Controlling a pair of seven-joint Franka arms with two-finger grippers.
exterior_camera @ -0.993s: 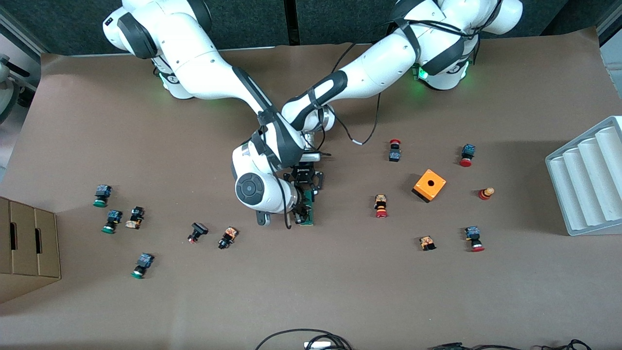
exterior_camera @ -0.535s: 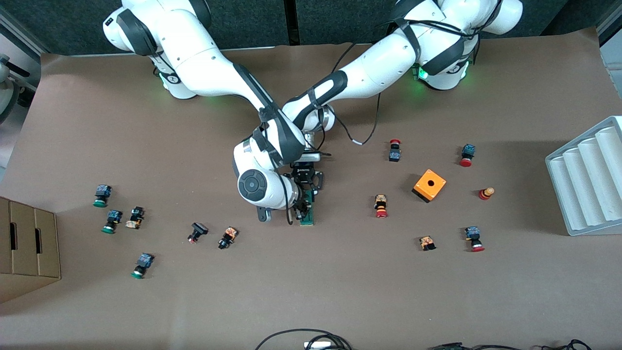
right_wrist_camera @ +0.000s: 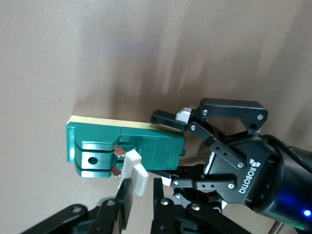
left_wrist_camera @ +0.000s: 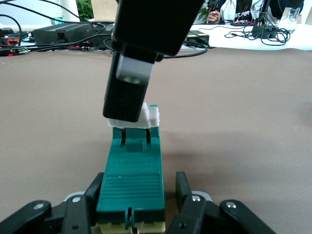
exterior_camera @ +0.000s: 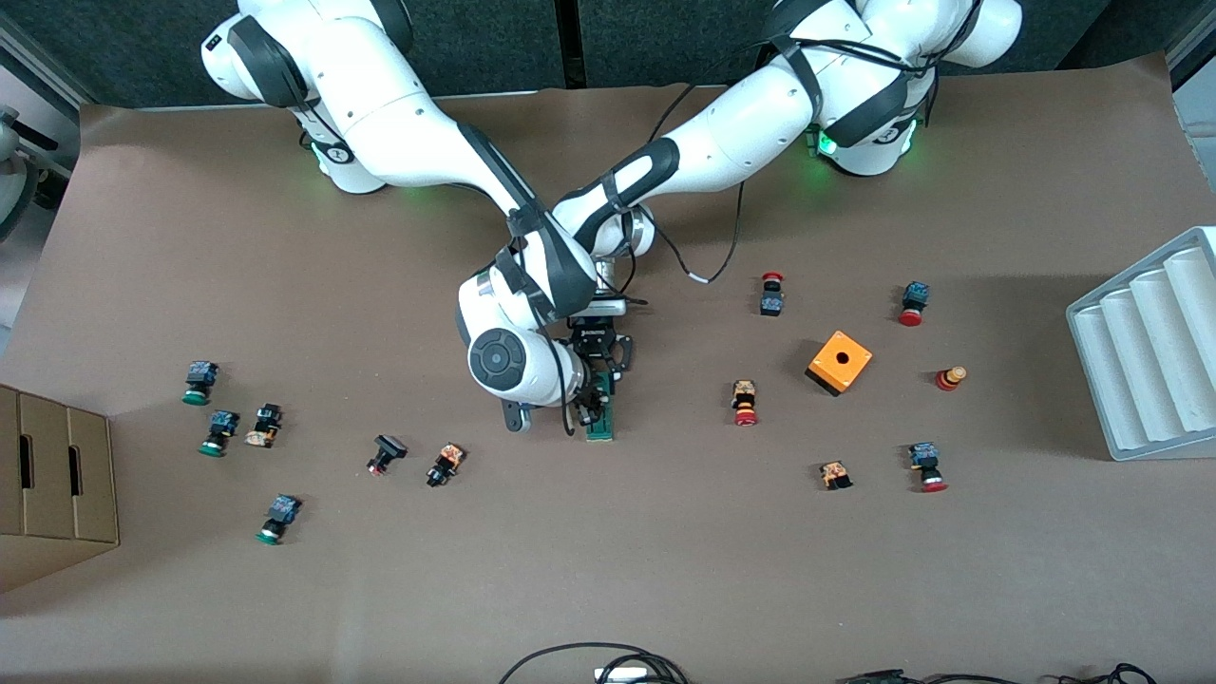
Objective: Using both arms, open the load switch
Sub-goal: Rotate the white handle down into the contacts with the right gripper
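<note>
The left gripper (left_wrist_camera: 131,207) is clamped across one end of the load switch (left_wrist_camera: 130,175), a finger (left_wrist_camera: 184,187) pressed against each long side of the green body. The right gripper (right_wrist_camera: 139,197) is pinched shut on the white tab (right_wrist_camera: 134,171) at the switch's other end, and that tab stands raised off the green body. The load switch (exterior_camera: 601,410) lies on the table near its middle, under both wrists, its long axis running toward the front camera. Compared with a second ago, the right arm's wrist (exterior_camera: 508,359) has shifted slightly toward the robots' bases, so a little more of the switch shows beneath it; the left arm (exterior_camera: 665,161) and the scattered parts have not moved. The table (exterior_camera: 608,570) is covered in plain brown paper. Small push-buttons lie loose across it, green-capped ones (exterior_camera: 199,380) toward the right arm's end and red-capped ones (exterior_camera: 746,403) toward the left arm's end, with an orange cube box (exterior_camera: 839,362) among the latter. A cardboard box (exterior_camera: 52,484) sits at the right arm's end and a white ribbed tray (exterior_camera: 1145,351) at the left arm's end, both cut off by the frame. Black cables (exterior_camera: 594,665) lie at the table edge nearest the front camera. In the front view the right wrist hides most of both grippers and much of the switch.
</note>
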